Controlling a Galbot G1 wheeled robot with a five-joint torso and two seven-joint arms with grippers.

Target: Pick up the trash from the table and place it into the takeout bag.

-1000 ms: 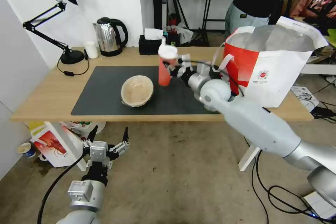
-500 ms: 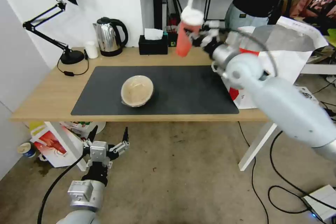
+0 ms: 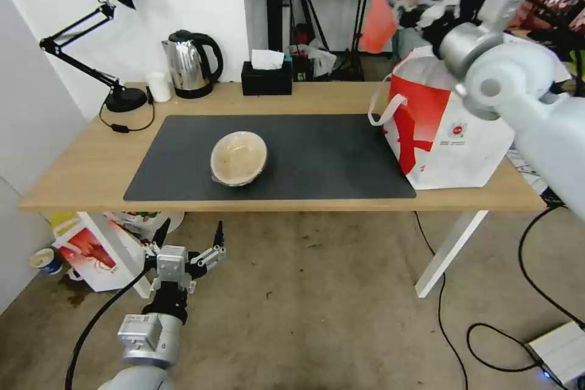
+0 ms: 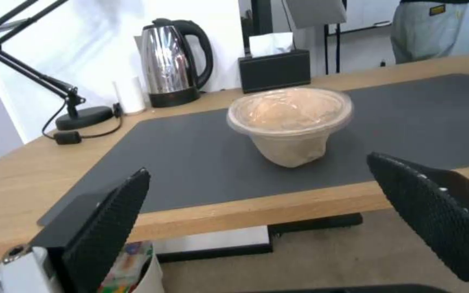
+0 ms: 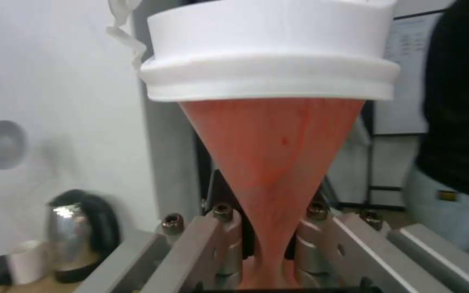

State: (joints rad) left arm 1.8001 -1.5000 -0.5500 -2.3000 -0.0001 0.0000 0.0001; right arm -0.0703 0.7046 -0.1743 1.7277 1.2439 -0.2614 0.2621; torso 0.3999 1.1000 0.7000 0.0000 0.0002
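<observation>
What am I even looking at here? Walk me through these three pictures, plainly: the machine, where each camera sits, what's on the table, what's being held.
This is a wheeled robot with two arms, each ending in a gripper. The wide picture comes from a camera on its head, looking down at the table. The other two come from cameras on its wrists.

The right gripper is raised high, shut on a red drink cup with a white lid, beside the open takeout bag. Its wrist view shows the cup pinched close up.

The left gripper is held open in front of the table edge, idle.

On the dark mat sits a tan paper bowl. Behind it stand a lamp, a kettle, a small white cup and a black tissue box.
</observation>
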